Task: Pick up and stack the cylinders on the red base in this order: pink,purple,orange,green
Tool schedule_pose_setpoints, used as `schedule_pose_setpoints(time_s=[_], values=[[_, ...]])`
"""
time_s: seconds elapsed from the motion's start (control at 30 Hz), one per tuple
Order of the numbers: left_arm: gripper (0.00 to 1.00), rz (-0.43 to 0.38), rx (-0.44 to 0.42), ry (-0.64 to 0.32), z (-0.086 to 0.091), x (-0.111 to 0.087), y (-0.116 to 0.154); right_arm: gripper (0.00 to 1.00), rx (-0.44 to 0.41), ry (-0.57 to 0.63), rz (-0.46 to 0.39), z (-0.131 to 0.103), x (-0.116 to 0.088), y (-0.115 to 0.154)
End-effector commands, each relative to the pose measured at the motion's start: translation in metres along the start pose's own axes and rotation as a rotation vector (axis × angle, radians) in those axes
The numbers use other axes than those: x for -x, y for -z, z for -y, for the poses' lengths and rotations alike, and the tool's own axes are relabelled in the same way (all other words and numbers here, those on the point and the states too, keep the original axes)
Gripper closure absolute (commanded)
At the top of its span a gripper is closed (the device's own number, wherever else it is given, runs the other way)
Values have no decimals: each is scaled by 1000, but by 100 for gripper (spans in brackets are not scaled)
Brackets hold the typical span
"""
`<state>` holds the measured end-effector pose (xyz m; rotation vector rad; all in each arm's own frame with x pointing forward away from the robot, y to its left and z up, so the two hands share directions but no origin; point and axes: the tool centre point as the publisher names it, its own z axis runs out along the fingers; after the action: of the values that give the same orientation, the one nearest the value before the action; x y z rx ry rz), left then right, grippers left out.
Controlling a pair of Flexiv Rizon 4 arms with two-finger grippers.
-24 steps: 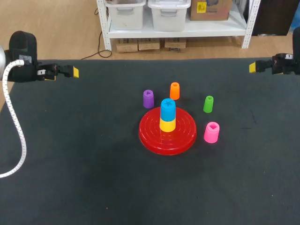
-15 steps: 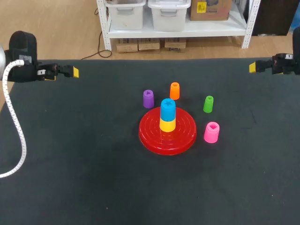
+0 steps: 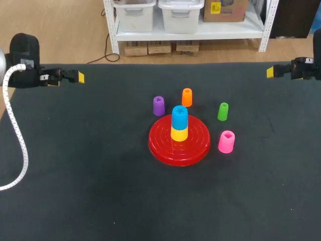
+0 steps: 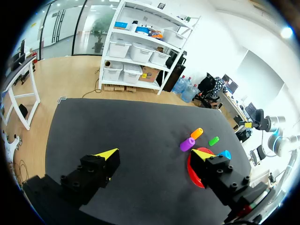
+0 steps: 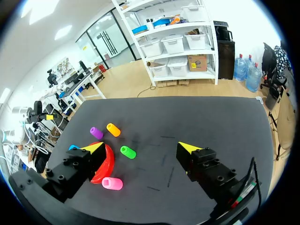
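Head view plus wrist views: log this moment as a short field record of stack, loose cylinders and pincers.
on red base: yellow cylinder, blue cylinder on top
loose on table: pink cylinder, purple cylinder, orange cylinder, green cylinder, all upright
left pincer: open, empty, far left edge
right pincer: open, empty, far right edge

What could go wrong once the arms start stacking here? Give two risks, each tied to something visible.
1. A blue cylinder on a yellow cylinder already occupies the red base; adding the pink cylinder on top might topple them.
2. The pink cylinder stands near the base's rim, so a closing finger may bump it.
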<state>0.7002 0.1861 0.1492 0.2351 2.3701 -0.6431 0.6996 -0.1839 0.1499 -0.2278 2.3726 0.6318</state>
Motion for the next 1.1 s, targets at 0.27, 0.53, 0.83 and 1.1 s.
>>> schedule_pose_setpoints(time_s=[0.27, 0.53, 0.83, 1.1], values=[[0, -3, 6, 1, 1, 0, 0, 0, 2, 0, -1, 1, 0, 0], [0, -3, 6, 1, 1, 0, 0, 0, 2, 0, -1, 1, 0, 0], [0, -88, -61, -324, 25, -2, -12, 0, 2, 0, -1, 1, 0, 0], [0, -88, -353, -737, 67, -33, 4, 0, 2, 0, -1, 1, 0, 0]])
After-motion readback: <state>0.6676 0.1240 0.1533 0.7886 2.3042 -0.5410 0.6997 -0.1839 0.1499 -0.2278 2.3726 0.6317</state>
